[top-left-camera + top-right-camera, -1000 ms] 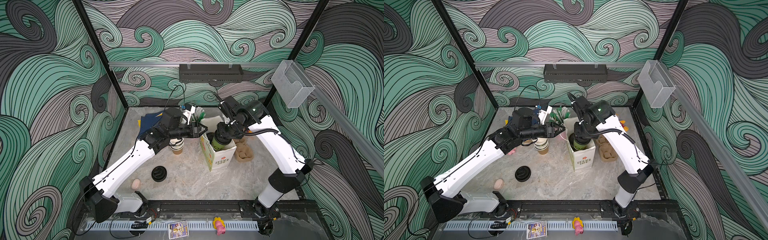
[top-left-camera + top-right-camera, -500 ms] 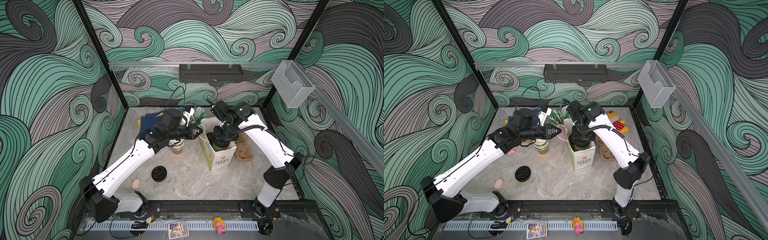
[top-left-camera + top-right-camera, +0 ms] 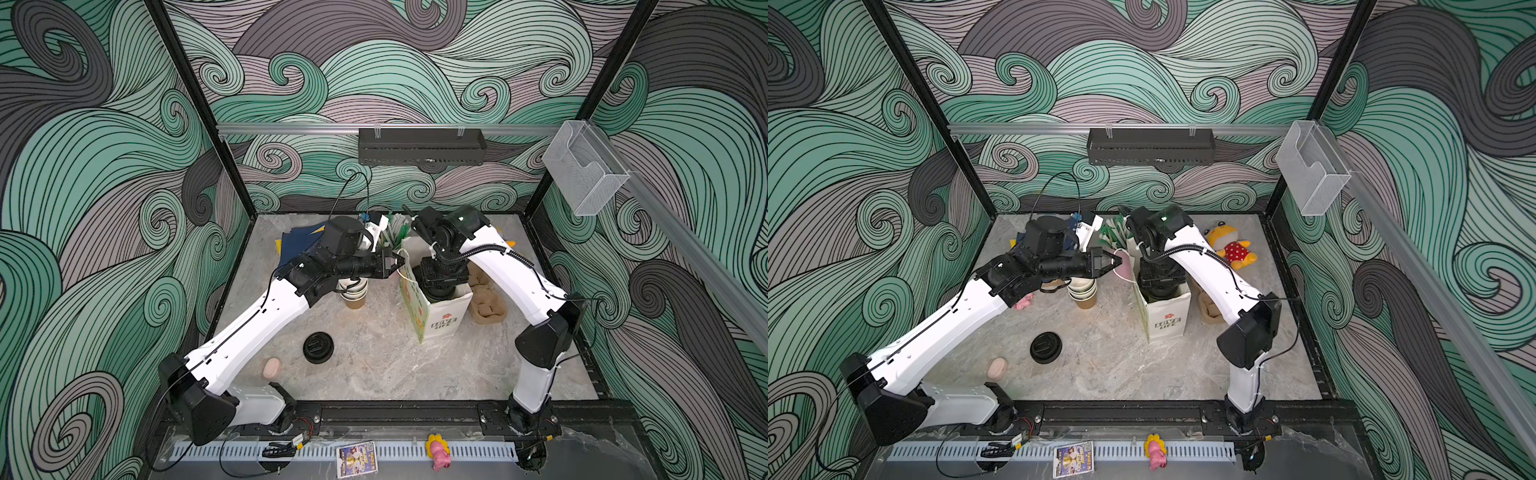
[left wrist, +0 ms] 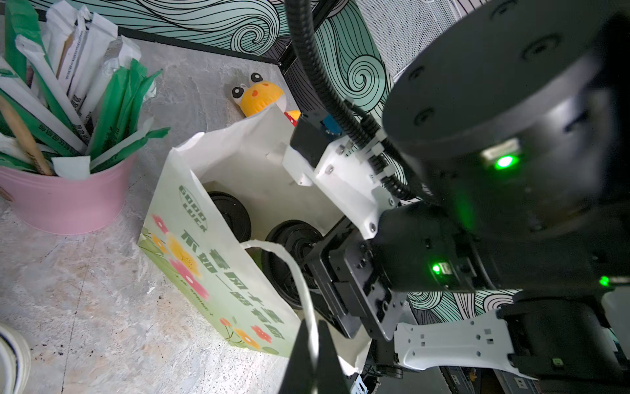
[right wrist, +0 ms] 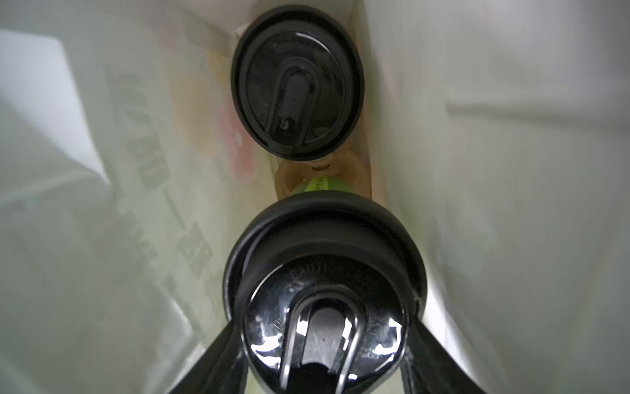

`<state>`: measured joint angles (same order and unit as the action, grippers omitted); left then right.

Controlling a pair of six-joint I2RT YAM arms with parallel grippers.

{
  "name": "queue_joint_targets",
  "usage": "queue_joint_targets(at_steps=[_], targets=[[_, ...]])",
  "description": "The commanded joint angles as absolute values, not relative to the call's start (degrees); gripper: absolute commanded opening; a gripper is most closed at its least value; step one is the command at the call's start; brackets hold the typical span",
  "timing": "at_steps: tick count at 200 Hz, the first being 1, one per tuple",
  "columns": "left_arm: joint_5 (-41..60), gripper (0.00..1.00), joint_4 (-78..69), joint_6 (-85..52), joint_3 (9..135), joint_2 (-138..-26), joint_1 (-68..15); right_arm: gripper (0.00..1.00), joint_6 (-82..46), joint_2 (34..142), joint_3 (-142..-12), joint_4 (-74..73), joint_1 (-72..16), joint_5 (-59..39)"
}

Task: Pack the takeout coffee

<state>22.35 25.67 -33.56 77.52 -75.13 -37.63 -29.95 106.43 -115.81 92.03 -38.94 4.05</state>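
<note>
A white paper bag with flower print stands upright at mid-table. My left gripper is shut on the bag's white handle strip at the bag's left rim. My right gripper reaches down inside the bag, and its fingers clasp a takeout coffee cup just under its black sip lid. A second lidded cup stands deeper in the bag. Both lids show through the bag's mouth in the left wrist view.
A pink cup of straws stands behind the bag. A stack of paper cups and a loose black lid lie left of it. A brown cup carrier and a yellow plush toy are to its right.
My left gripper has closed on the bag's handle. The right arm has swung left and lowered its cup deeper into the bag.
</note>
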Motion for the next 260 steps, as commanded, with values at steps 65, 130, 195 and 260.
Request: queue_joint_targets(at_steps=[65,130,195,260], targets=[[22.39,0.0,25.35,-32.08,77.01,-74.79,-36.94,0.62,-30.31,104.6,-110.19,93.8,-39.03,3.84],[22.63,0.0,25.63,-31.48,77.24,-74.76,-36.85,0.61,-29.72,103.89,-105.76,87.69,-39.09,2.21],[22.68,0.0,26.45,-30.76,78.04,-75.15,-36.83,0.61,-29.25,104.07,-101.66,83.1,-39.08,1.77],[22.5,0.0,26.63,-30.26,78.23,-75.21,-36.77,0.6,-28.97,104.03,-97.79,80.36,-39.02,1.63]])
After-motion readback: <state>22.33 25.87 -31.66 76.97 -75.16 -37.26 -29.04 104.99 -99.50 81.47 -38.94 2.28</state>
